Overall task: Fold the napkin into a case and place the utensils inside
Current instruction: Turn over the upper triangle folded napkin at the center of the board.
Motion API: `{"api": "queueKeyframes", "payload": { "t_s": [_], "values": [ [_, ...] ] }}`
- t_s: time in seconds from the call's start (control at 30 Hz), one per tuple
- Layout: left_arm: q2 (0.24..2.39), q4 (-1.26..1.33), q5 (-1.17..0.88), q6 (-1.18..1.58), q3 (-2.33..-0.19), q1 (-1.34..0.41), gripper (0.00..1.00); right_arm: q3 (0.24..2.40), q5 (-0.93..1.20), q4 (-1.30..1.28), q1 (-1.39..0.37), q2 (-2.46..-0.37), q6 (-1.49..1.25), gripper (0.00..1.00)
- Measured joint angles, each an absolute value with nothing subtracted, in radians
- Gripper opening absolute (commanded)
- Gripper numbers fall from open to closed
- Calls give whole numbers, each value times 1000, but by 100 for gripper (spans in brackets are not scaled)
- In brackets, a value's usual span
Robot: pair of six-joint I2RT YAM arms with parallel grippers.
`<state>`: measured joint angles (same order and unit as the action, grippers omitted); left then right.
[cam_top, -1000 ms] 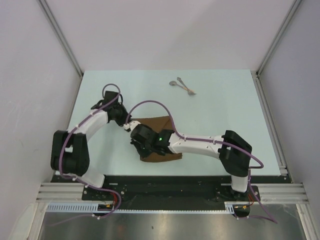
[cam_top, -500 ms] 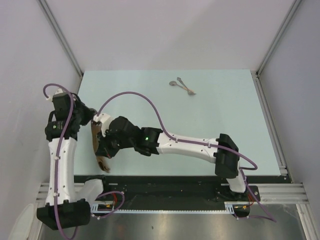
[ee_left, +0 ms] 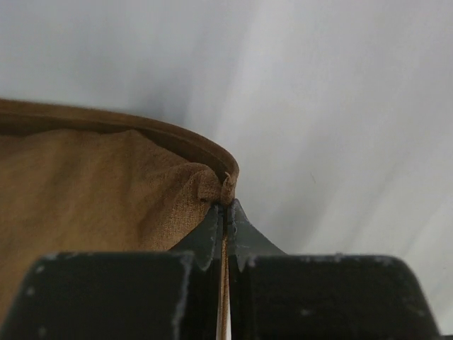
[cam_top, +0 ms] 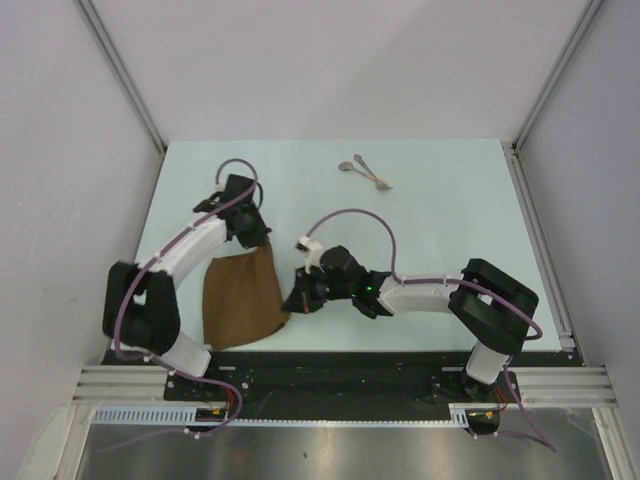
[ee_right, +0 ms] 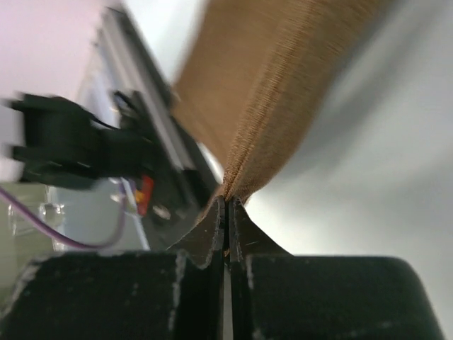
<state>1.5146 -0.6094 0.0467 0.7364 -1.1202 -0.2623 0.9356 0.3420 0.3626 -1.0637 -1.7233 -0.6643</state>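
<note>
The brown napkin (cam_top: 240, 296) hangs folded near the front left of the table. My left gripper (cam_top: 262, 243) is shut on its far right corner, and the cloth (ee_left: 92, 191) bunches right at my fingertips in the left wrist view. At the napkin's near right corner my right gripper (cam_top: 291, 308) is shut too, pinching the doubled edge of the cloth (ee_right: 276, 85). Two silvery utensils (cam_top: 365, 172) lie crossed at the back of the table, far from both grippers.
The black base rail (cam_top: 330, 370) runs along the table's near edge, close to the napkin's front side. Grey walls enclose the pale table (cam_top: 450, 230) on three sides.
Both grippers swung the napkin out to the left, lifted, and now hold it raised further left than before, still gripping its right corners.
</note>
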Motion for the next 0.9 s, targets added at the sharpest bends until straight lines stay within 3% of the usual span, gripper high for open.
{"api": "queueKeyframes", "payload": {
  "t_s": [0.23,0.5,0.57,0.6,0.67,0.73,0.9],
  "values": [
    [1772,-501,10,768,-1163,-439,0,567,393,524,-928,-1600,-704,0],
    [1927,-422,-27,778,-1257,-514,2,487,400,554,-857,-1583,-695,0],
    [1930,-418,-33,776,-1260,-516,21,485,395,533,-850,-1582,-686,4],
    [1932,-414,-38,770,-1267,-518,28,485,391,522,-849,-1579,-681,13],
    [1938,-399,-36,751,-1288,-522,52,485,390,478,-846,-1567,-678,18],
    [1942,-373,-21,720,-1332,-521,63,487,395,391,-847,-1552,-672,31],
    [1863,-381,14,636,-1400,-521,62,516,377,187,-835,-1470,-648,44]
  ]
}}
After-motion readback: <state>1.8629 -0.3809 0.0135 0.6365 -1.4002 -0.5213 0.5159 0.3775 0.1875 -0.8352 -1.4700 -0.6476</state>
